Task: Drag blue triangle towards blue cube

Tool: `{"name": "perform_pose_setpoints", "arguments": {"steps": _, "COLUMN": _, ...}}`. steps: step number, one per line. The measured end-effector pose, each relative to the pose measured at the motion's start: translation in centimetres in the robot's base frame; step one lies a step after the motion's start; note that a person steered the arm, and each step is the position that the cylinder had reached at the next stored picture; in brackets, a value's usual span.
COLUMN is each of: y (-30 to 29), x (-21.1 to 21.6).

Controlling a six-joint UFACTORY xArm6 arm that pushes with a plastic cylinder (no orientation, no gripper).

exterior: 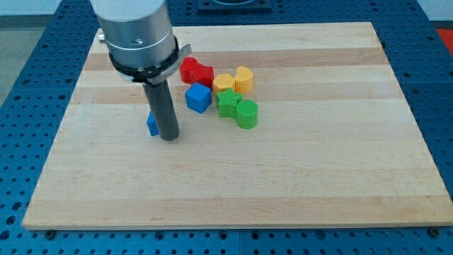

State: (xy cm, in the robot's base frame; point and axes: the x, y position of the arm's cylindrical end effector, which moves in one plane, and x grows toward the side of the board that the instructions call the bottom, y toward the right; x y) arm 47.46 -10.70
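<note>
The blue triangle lies on the wooden board, mostly hidden behind my rod; only its left edge shows. My tip stands just right of it, probably touching. There is no claw, so nothing is gripped. The blue cube sits near, to the far right, beside red, yellow and green blocks.

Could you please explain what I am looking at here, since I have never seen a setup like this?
This is a single camera picture looking down at a wooden board. The grey cylinder is a robot arm ending in a dark rod; my tip rests on the board and pushes blocks, holding nothing. Just to its left, partly hidden, sits the blue triangle. Near the view's upper centre lie the blue cube, two red blocks, two yellow blocks and two green blocks, clustered together.
</note>
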Motion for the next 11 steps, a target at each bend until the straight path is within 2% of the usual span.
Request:
{"name": "perform_pose_setpoints", "arguments": {"steps": 1, "y": 0.6, "x": -0.7}}
{"name": "perform_pose_setpoints", "arguments": {"steps": 3, "y": -0.7, "x": 2.4}}
{"name": "perform_pose_setpoints", "arguments": {"steps": 4, "y": -3.8, "x": 1.6}}
{"name": "perform_pose_setpoints", "arguments": {"steps": 6, "y": -3.6, "x": -1.6}}
{"name": "perform_pose_setpoints", "arguments": {"steps": 7, "y": -4.1, "x": -0.4}}
{"name": "perform_pose_setpoints", "arguments": {"steps": 9, "y": -9.4, "x": -1.1}}
{"name": "perform_pose_setpoints", "arguments": {"steps": 11, "y": -9.2, "x": -2.2}}
